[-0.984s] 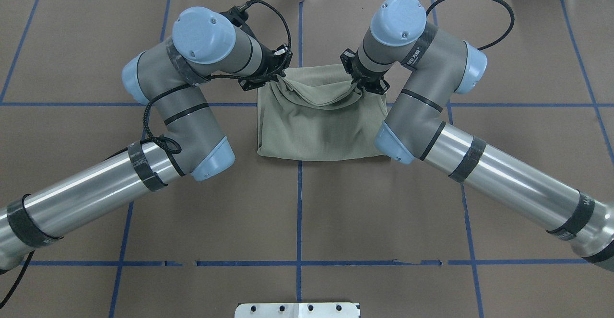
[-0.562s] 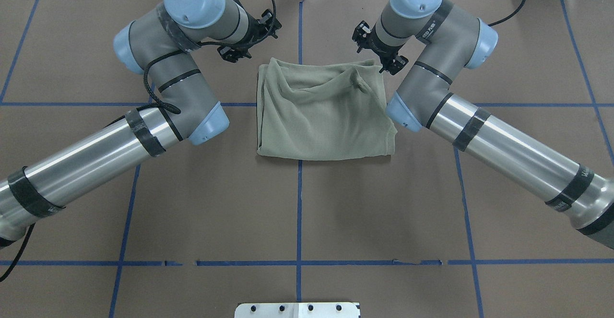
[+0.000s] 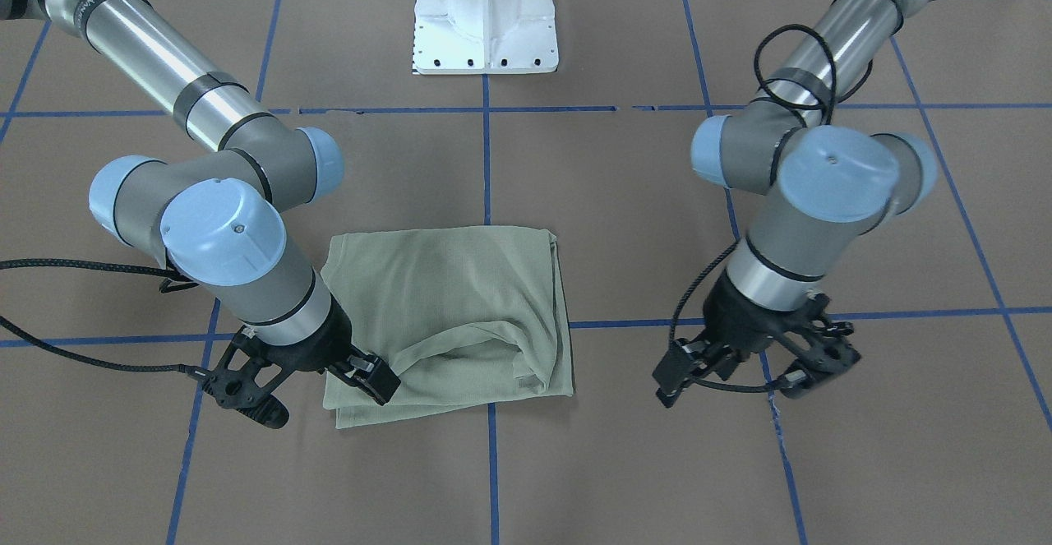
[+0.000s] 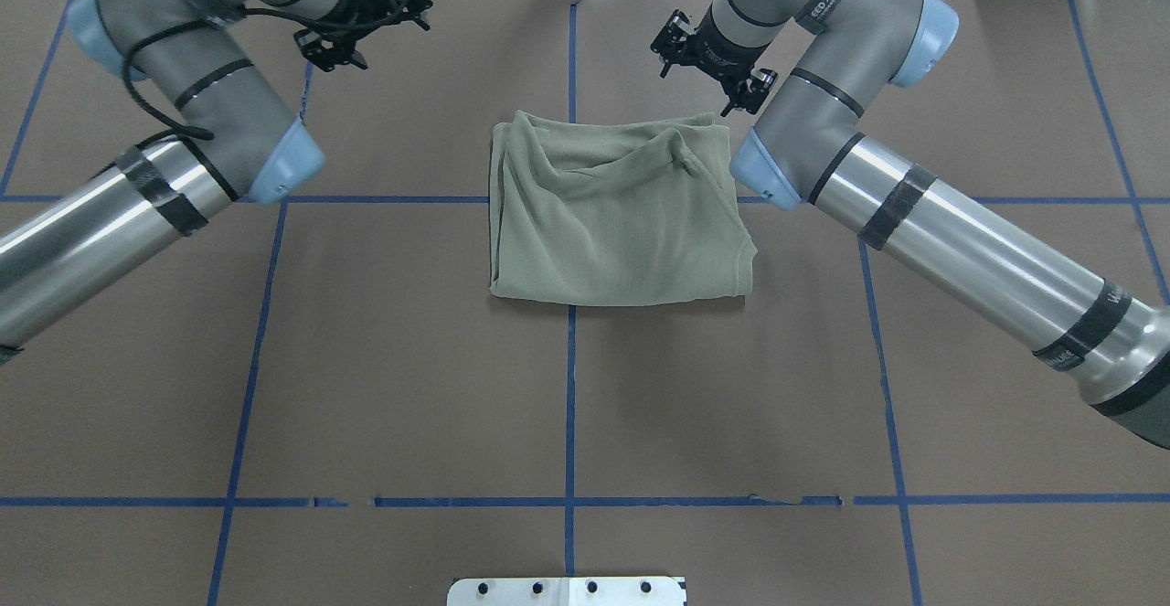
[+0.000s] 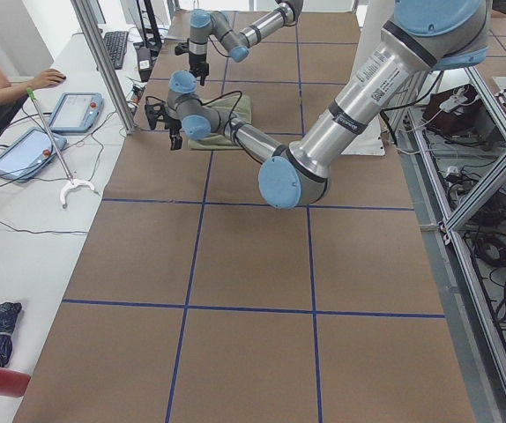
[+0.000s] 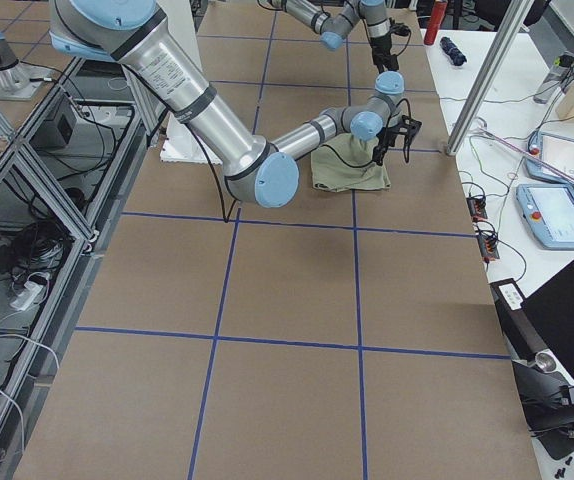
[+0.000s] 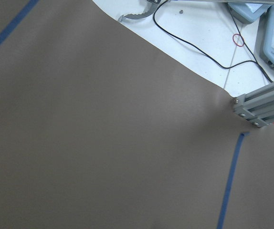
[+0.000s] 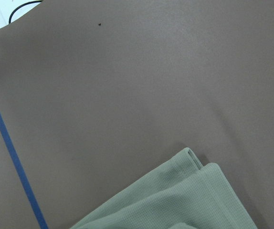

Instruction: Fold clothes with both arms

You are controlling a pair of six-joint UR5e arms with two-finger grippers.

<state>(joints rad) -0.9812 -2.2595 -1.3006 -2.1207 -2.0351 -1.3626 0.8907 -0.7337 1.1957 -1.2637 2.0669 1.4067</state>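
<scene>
At the middle of the brown paper-covered table (image 4: 411, 359), crossed by blue tape lines (image 4: 569, 387), lies the sage-green knit shirt (image 4: 617, 213). It is folded into a rough rectangle, flat along its near edge and rumpled in loose folds along its far edge. We see the grey-and-silver left arm (image 4: 228, 122) reaching over the far left of the table. The left jaws are spread wide and hold nothing, well apart from the shirt. The grey-and-silver right arm (image 4: 969, 259) stands by the shirt's far right corner. The right jaws are likewise spread and empty, near that corner, though we cannot tell whether one tip touches the cloth. At the near edge sits a white metal base plate (image 3: 485, 19).
</scene>
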